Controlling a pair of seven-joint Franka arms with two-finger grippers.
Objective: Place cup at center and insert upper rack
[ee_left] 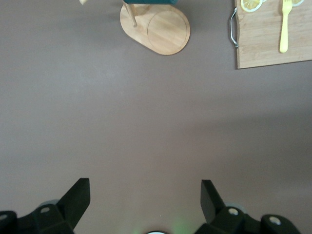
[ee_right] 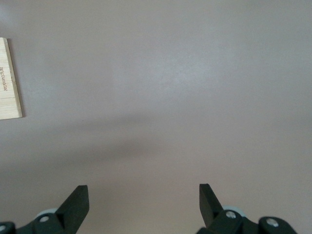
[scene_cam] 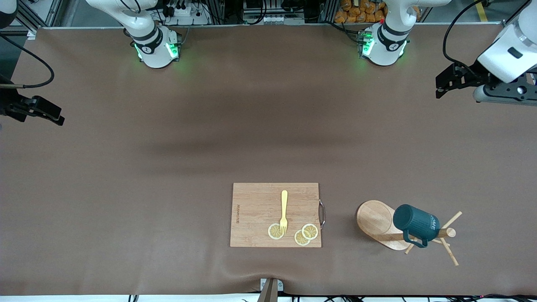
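Observation:
The cup [scene_cam: 413,221], a dark teal mug with white lettering, hangs against the post of the upper rack [scene_cam: 375,220]. This light wooden mug tree stands on its oval base, near the front camera toward the left arm's end of the table. The left wrist view shows the rack base [ee_left: 165,31] and a sliver of the cup [ee_left: 148,2]. My left gripper [scene_cam: 440,87] [ee_left: 145,184] hangs open and empty over bare tablecloth at the left arm's end. My right gripper [scene_cam: 58,119] [ee_right: 142,187] is open and empty at the right arm's end, over bare tablecloth.
Beside the rack, toward the table's middle, lies a bamboo cutting board [scene_cam: 256,209] [ee_left: 265,46] [ee_right: 9,83] with a metal handle. It carries a yellow fork [scene_cam: 284,209] [ee_left: 284,29] and three lemon slices [scene_cam: 305,235]. Brown cloth covers the table.

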